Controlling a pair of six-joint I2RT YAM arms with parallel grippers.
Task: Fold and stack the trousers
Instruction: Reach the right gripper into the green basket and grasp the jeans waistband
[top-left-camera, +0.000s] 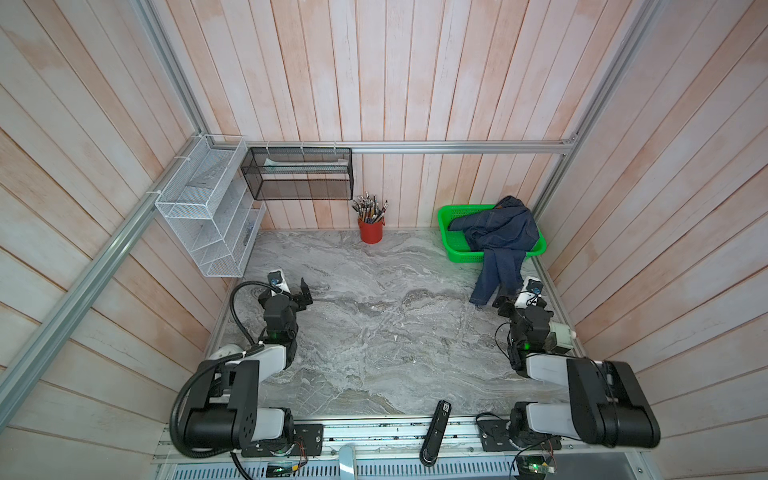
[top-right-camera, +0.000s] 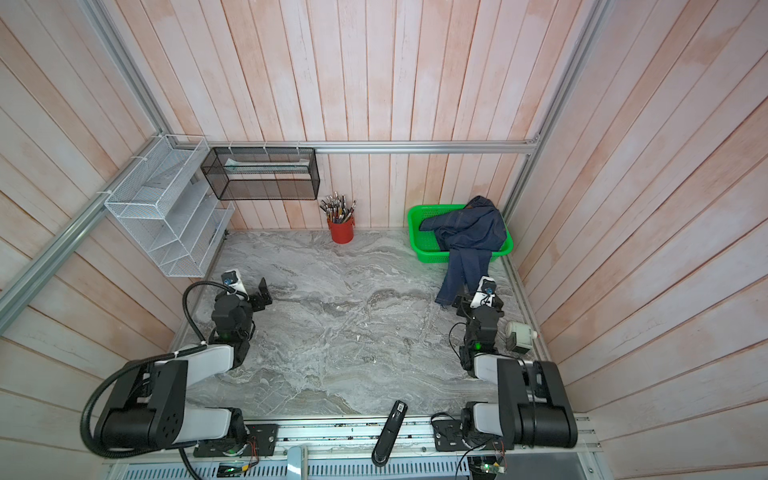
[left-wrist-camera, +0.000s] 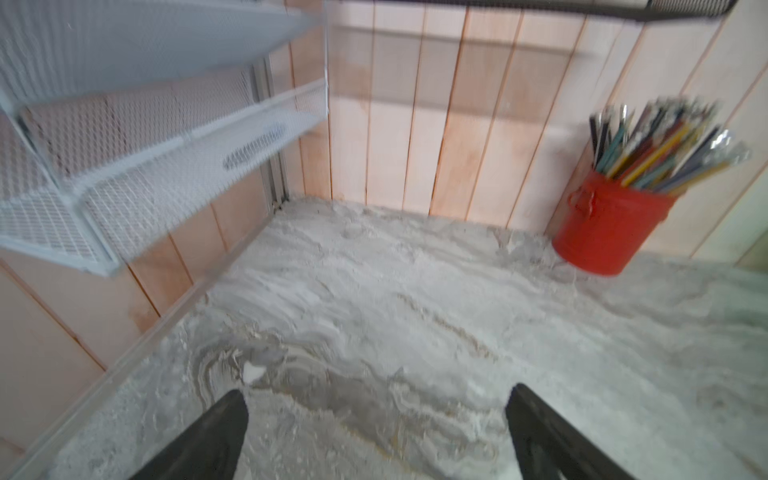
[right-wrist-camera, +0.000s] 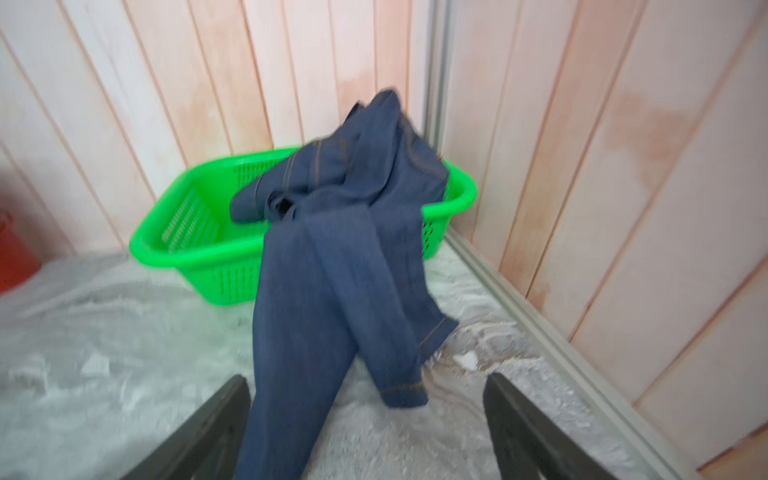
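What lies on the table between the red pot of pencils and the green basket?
Nothing. Between the red pot and the green basket only bare marble table shows, in both top views.

Both arms had glossy black joint housings and white link shells. The left arm (top-left-camera: 270, 357), lower left in both top views, had a thick ribbed black hose (top-left-camera: 173, 415) looped beside it, and small round holes dotted its shoulder. The right arm (top-left-camera: 544, 368), lower right, carried thin black wires (top-left-camera: 498, 332). A green light (top-left-camera: 273, 333) glowed on each forearm, and each wrist bore a white camera (top-left-camera: 279, 281). The left gripper (left-wrist-camera: 376, 395) and right gripper (right-wrist-camera: 365, 382) had matte black tapered fingers.
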